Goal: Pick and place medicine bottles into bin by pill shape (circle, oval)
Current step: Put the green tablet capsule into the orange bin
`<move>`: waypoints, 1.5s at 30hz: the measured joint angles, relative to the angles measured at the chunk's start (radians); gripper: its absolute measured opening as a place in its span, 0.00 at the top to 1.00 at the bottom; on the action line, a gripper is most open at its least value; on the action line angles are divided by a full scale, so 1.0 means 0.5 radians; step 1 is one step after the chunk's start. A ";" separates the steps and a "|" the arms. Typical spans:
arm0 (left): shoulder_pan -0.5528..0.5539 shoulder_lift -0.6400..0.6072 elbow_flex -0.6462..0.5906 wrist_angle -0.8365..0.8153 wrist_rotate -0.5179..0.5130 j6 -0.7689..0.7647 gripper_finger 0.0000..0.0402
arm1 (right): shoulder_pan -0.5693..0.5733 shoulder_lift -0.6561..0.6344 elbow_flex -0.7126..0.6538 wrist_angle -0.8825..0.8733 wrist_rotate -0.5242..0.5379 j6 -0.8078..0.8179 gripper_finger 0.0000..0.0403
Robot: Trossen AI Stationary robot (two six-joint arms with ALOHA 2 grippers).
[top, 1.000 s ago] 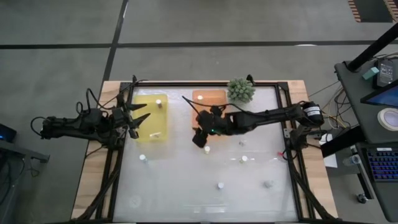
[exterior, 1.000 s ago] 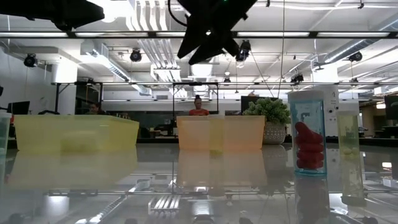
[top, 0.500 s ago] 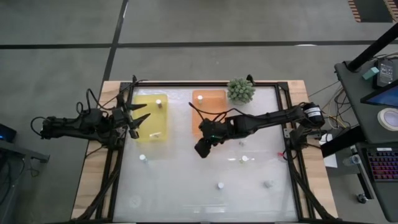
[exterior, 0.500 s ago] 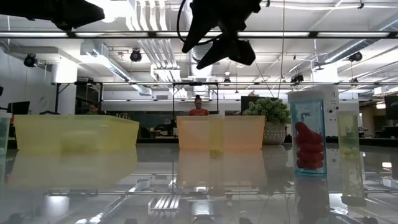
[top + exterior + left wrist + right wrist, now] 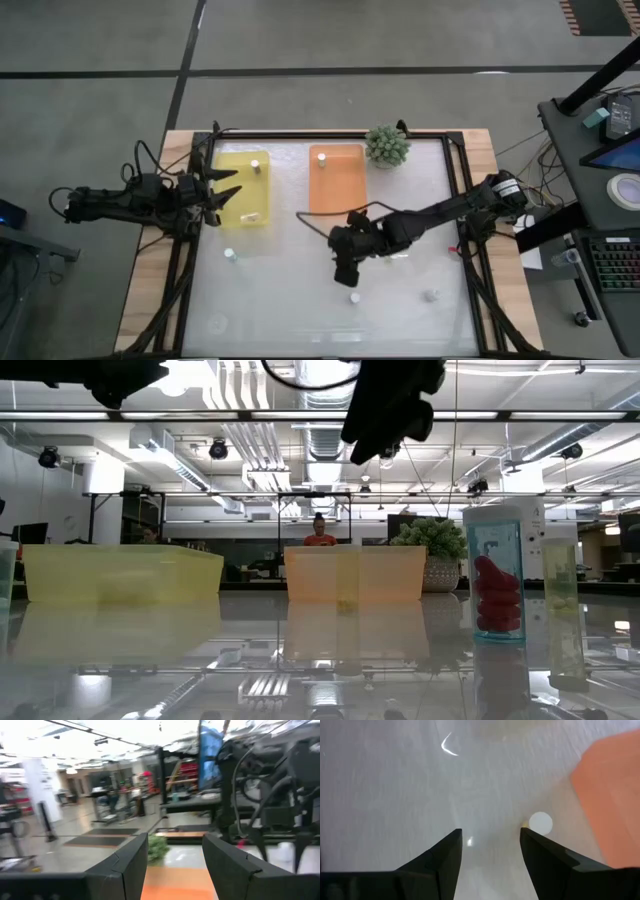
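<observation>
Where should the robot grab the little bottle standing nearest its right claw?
Grab the bottle by its round white cap, coming straight down from above. It stands upright with open table around it, so the open right gripper, hovering just beside it, probably can pinch from any side. The left gripper waits by the yellow bin.

2 dark jointed arms (image 5: pixel 430 213) with looping black cables (image 5: pixel 320 206)

spiky green plant (image 5: pixel 387 145) (table's far edge), distant person (image 5: pixel 319 532)

No legible text, label, brand, number or sign on anything in view.
</observation>
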 joint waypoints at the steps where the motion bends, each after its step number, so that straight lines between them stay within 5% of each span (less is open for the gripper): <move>1: 0.001 0.016 0.000 0.030 0.048 -0.033 0.57 | 0.021 -0.001 -0.002 0.002 0.025 -0.052 0.53; 10: 0.001 0.212 -0.002 0.114 0.431 -0.337 0.57 | 0.198 -0.002 -0.183 0.103 0.445 -0.341 0.53; 22: -0.012 0.755 0.001 0.058 0.569 -1.273 0.57 | 0.192 -0.321 -0.791 0.750 0.475 -0.684 0.59; 26: -0.020 0.945 0.117 -0.274 0.644 -1.723 0.57 | 0.166 -0.555 -0.992 1.022 0.475 -0.877 0.62; 31: -0.101 1.201 0.362 -1.118 0.700 -2.185 0.60 | 0.122 -0.841 -1.177 1.326 0.475 -1.096 0.64; 40: -0.321 1.631 0.947 -2.348 0.802 -2.654 0.67 | 0.091 -1.135 -1.314 1.439 0.472 -1.247 0.67; 45: -0.380 1.734 0.993 -2.470 0.802 -2.755 0.65 | 0.091 -1.141 -1.338 1.439 0.469 -1.255 0.67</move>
